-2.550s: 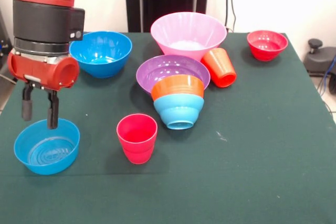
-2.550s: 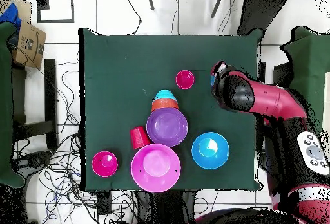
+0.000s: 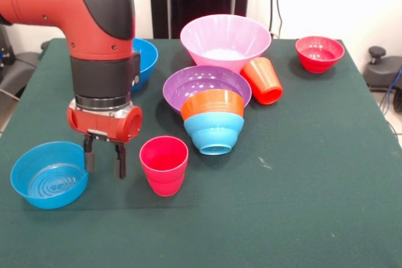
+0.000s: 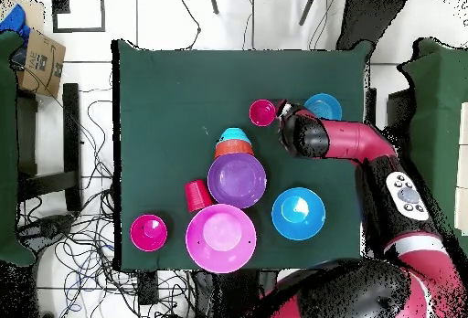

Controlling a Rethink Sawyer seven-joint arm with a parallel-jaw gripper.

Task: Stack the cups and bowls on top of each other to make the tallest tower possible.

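My gripper (image 3: 103, 155) is open and empty, low over the table. It hangs between the small blue bowl (image 3: 49, 174) and the upright pinkish-red cup (image 3: 164, 164), touching neither. From overhead the gripper (image 4: 284, 111) sits between that cup (image 4: 262, 111) and that bowl (image 4: 323, 107). The orange bowl (image 3: 212, 103) and light-blue bowl (image 3: 213, 133) are nested and tipped against the purple bowl (image 3: 201, 83). Behind stands the large pink bowl (image 3: 225, 41). The orange-red cup (image 3: 264, 80) lies on its side beside it. The small red bowl (image 3: 319, 53) is far right. The deep blue bowl (image 3: 146, 61) is partly hidden behind my arm.
The green table (image 3: 301, 205) carries everything. In the overhead view a cardboard box (image 4: 37, 58) and cables (image 4: 91, 232) lie on the floor off its left edge. A dark chair (image 3: 383, 67) stands off the table's right side in the front view.
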